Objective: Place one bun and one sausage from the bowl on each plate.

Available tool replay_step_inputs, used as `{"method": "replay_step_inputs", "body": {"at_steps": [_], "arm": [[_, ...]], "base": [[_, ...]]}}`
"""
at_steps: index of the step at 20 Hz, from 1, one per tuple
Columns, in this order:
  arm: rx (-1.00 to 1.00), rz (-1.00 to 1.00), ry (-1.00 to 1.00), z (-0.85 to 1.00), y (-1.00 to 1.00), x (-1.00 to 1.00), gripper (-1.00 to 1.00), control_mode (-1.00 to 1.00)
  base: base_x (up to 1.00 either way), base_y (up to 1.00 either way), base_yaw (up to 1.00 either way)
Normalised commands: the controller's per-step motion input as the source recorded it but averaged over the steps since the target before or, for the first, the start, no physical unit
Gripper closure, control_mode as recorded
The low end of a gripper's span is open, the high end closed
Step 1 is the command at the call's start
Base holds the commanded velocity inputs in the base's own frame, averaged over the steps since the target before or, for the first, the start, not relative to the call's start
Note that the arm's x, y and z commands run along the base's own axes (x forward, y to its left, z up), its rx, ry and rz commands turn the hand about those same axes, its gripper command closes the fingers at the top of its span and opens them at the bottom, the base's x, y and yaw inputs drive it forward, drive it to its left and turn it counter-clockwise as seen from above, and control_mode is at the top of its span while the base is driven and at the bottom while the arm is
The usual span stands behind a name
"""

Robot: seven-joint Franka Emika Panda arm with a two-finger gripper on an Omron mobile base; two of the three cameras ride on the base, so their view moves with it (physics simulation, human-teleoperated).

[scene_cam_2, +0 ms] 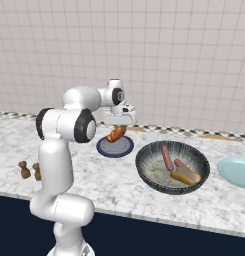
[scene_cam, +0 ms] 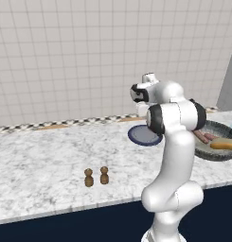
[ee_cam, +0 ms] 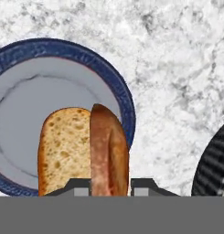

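The end effector (scene_cam_2: 118, 131) is clamped on a bun (ee_cam: 83, 148), holding it above the navy plate (scene_cam_2: 115, 147) near the surface's back edge; the bowl (scene_cam_2: 172, 166) sits beside that plate

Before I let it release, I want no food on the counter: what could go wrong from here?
The gripper is shut on the bun, which hangs tilted above the navy plate, towards its rim nearest the bowl. Dropped from here, it may tip or roll off that rim. Two sausages and another bun remain in the bowl.
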Motion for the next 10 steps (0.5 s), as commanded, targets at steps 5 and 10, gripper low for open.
{"method": "replay_step_inputs", "body": {"at_steps": [5, 10], "arm": [[0.24, 0.01, -0.08, -0.59, -0.16, 0.39, 1.0, -1.0], [0.02, 0.02, -0.2, -0.3, -0.03, -0.55, 1.0, -1.0]], "base": [[0.0, 0.0, 0.0], [0.0, 0.0, 0.0]]}}
